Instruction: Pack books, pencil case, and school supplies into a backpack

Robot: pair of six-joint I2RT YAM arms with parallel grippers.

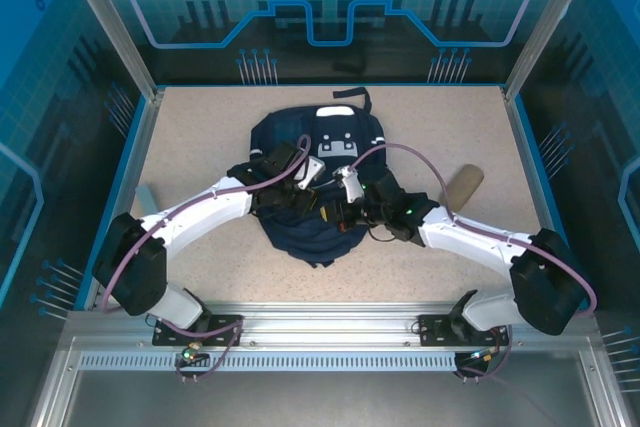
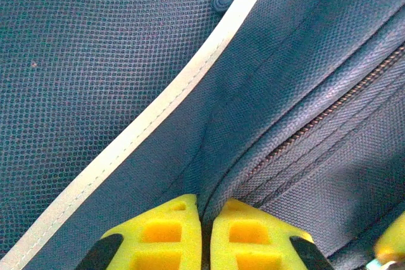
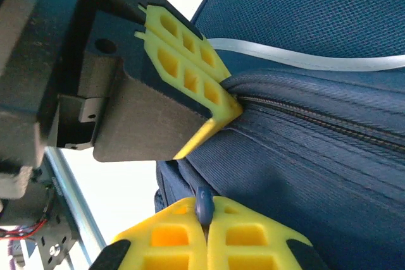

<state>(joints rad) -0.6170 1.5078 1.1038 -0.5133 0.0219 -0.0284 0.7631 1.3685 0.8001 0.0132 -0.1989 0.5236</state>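
The dark navy backpack (image 1: 310,137) lies flat in the middle of the table. My left gripper (image 1: 305,187) (image 2: 205,203) is shut on a fold of its fabric beside the zipper (image 2: 329,112), just below a white stripe (image 2: 158,112). My right gripper (image 1: 330,212) (image 3: 205,205) is shut on a small dark blue zipper pull (image 3: 204,202) at the bag's edge. The left gripper's yellow fingers (image 3: 190,77) pinch the seam just above it. The books are out of view. I cannot tell whether the tan oblong thing (image 1: 463,185) to the right is the pencil case.
A small grey object (image 1: 147,194) lies by the left wall. Blue-rimmed walls (image 1: 520,137) enclose the table. Both arms converge over the backpack's near half, their purple cables (image 1: 410,152) looping above it.
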